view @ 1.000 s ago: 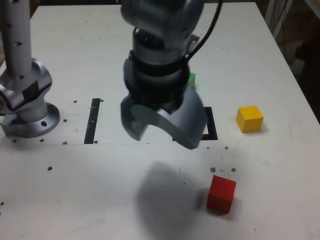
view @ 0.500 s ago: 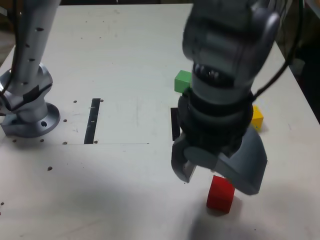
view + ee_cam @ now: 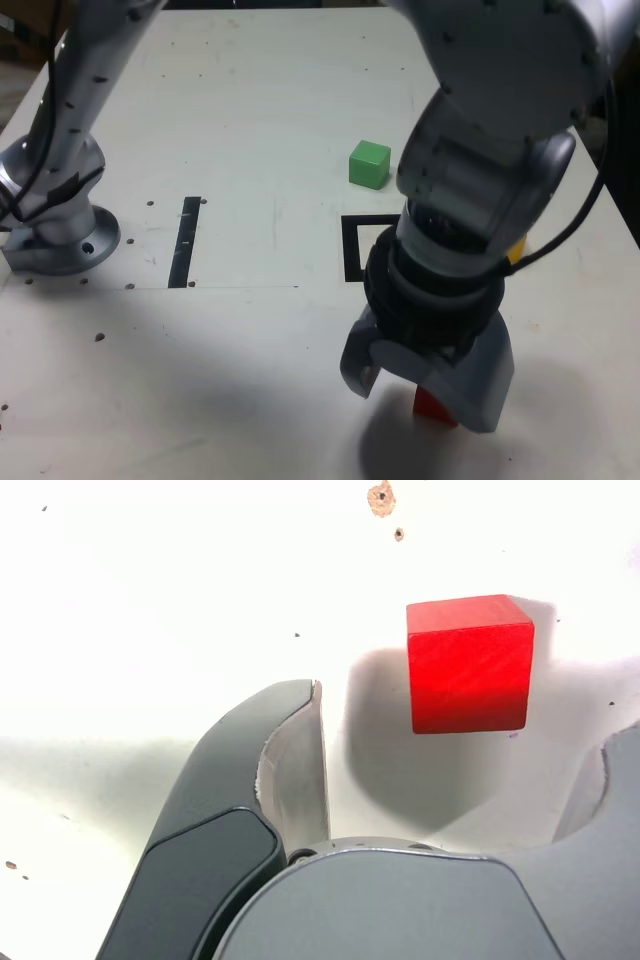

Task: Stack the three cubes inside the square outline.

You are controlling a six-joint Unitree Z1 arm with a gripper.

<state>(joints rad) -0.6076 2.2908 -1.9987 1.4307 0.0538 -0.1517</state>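
The red cube [image 3: 436,408] rests on the table near the front edge, mostly hidden by my gripper [image 3: 418,396], which hangs right over it. In the wrist view the red cube [image 3: 468,665] lies ahead of the gap of the gripper [image 3: 470,715], whose fingers [image 3: 285,760] stand wide open and touch nothing. The green cube [image 3: 369,163] sits farther back. Only a sliver of the yellow cube [image 3: 516,246] shows behind the arm. The square outline [image 3: 350,247] is partly covered by the arm; its left side and a corner show.
A straight black tape strip [image 3: 186,240] lies toward the exterior view's left. The arm's metal base [image 3: 55,225] stands at the far left edge. Small holes dot the table surface.
The gripper has swung from above the square outline toward the front and the exterior view's right and dropped over the red cube. The green cube is uncovered; the yellow one is now mostly hidden.
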